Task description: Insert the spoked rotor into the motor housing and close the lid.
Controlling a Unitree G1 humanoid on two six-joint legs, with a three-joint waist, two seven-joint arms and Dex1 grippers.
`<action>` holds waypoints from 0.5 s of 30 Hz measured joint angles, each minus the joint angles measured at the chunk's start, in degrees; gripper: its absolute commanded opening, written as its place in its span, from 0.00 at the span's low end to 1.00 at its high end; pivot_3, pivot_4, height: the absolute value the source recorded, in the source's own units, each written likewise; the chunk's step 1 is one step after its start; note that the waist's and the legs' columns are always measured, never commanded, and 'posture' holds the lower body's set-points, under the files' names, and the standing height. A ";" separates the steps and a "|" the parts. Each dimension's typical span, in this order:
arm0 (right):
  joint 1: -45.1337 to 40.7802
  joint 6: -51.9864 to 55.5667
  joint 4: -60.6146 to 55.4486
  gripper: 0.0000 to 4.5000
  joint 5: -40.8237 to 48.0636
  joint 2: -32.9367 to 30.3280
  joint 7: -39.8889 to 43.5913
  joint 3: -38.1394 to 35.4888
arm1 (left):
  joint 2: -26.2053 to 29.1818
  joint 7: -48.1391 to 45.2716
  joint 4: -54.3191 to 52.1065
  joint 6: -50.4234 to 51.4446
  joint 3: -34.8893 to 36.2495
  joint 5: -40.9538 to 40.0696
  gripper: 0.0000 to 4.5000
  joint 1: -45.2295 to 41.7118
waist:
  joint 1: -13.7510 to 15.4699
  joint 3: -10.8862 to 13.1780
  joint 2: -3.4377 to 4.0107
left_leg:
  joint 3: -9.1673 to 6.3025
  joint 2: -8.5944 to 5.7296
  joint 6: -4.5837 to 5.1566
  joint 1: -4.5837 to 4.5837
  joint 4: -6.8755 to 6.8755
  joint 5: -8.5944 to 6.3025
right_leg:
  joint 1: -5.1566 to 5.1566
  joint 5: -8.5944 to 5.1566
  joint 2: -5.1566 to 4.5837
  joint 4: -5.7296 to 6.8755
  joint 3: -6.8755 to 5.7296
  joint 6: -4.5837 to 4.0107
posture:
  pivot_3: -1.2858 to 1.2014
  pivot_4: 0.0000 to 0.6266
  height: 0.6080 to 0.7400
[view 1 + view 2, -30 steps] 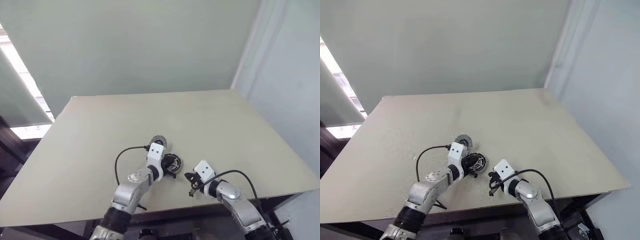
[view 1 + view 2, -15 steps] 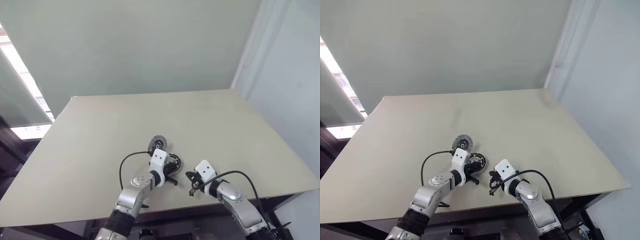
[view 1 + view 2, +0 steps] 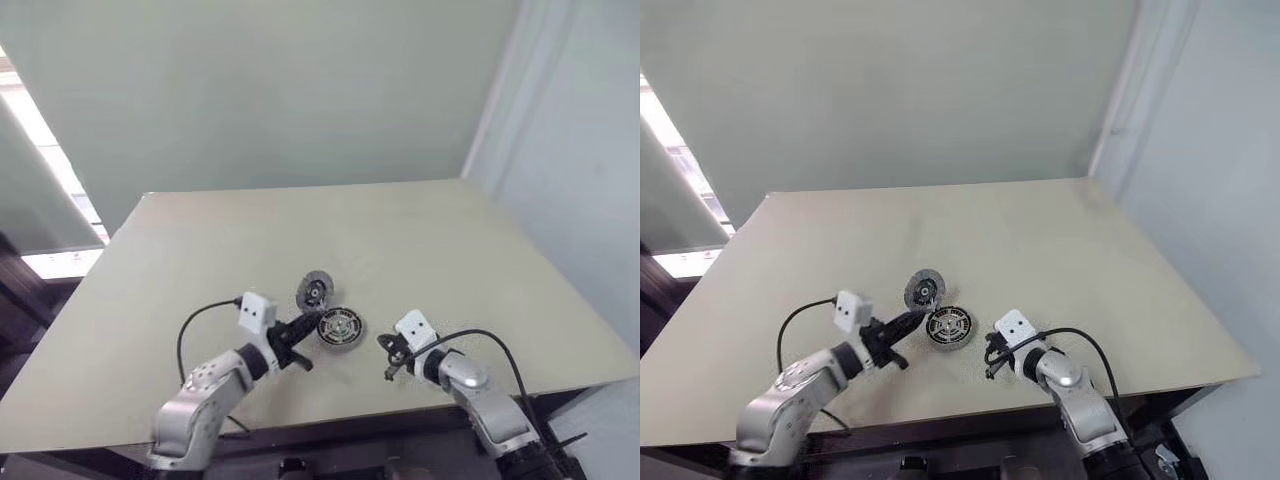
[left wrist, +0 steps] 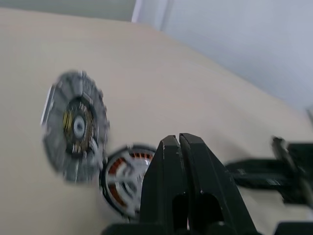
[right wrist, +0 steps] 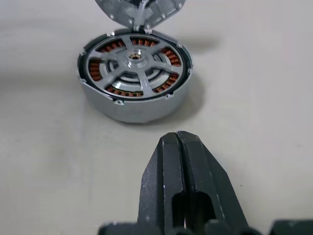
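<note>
The motor housing (image 5: 132,105) lies flat on the table, its copper windings showing through the spoked rotor (image 5: 134,58) seated inside it. Behind it the grey lid (image 3: 315,291) stands tilted up against the housing's far rim, its dark hub facing me. My left gripper (image 3: 304,331) is shut and empty, just left of the housing (image 3: 341,327) and pointing at it. In the left wrist view the lid (image 4: 76,127) and the housing (image 4: 124,178) lie beyond its fingertips (image 4: 179,142). My right gripper (image 5: 177,139) is shut and empty, a short way right of the housing.
The beige table (image 3: 450,250) stretches wide behind and to both sides of the parts. Its front edge runs close below both grippers. A pale wall stands behind the far edge.
My left arm has drawn back to the left, off the housing, which now shows whole with the lid behind it. The right gripper has shifted slightly away from me and to the right.
</note>
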 measured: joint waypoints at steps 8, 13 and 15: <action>-3.26 2.03 -2.09 0.75 -1.10 -3.43 5.26 3.54 | 1.40 1.15 -1.53 1.87 4.67 -2.98 0.00 5.95 | 0.00 0.02 0.02 | 0.01 0.03 -0.01 0.05 0.05 0.00 | 0.03 0.00 0.00 0.00 -0.05 -0.01 | 0.52 0.00 1.00; -6.05 -1.30 -2.52 0.99 -4.85 -7.58 9.62 8.67 | 1.65 2.16 -1.44 1.57 6.52 -2.84 0.00 7.63 | 0.01 0.03 0.02 | 0.00 0.03 -0.01 0.02 -0.02 0.00 | -0.04 0.00 0.00 0.00 -0.06 -0.01 | 0.52 0.00 1.00; -7.93 -2.79 -2.78 0.99 -6.85 -8.93 11.58 11.20 | 1.70 2.20 -1.03 1.20 6.57 -2.69 0.00 8.02 | 0.01 0.02 0.02 | 0.00 0.03 -0.01 0.03 -0.02 0.00 | -0.02 0.00 0.00 0.00 -0.07 -0.01 | 0.52 0.00 1.00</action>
